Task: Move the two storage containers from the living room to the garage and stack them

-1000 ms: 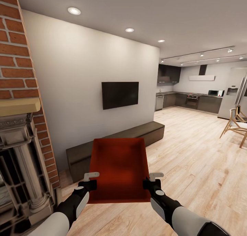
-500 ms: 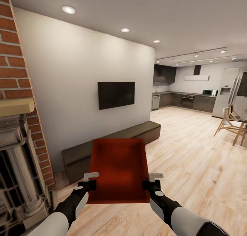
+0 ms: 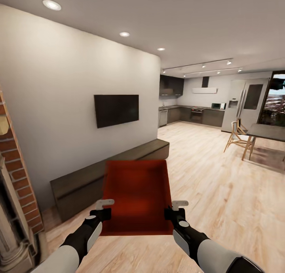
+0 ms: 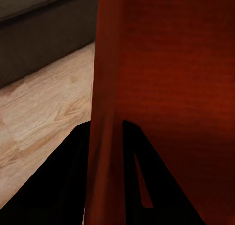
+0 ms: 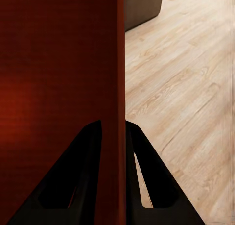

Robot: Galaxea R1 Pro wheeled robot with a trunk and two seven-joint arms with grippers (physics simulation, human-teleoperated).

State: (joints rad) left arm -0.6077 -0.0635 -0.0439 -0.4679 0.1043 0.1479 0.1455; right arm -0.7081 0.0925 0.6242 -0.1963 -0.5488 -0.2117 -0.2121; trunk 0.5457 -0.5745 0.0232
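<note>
Bench (image 3: 107, 174) close ahead-left, open plank floor (image 3: 221, 186) right, table (image 3: 267, 132) far

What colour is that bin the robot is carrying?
The storage container is plain orange-red, darker inside; the head view shows it best.

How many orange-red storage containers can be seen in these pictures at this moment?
1. One storage container is held above the wood floor, the left gripper clamping one side wall and the right gripper the other. The second may be out of frame.

Home living room — TV (image 3: 116, 110), bench (image 3: 107, 174), kitchen (image 3: 190, 114) beyond
</note>
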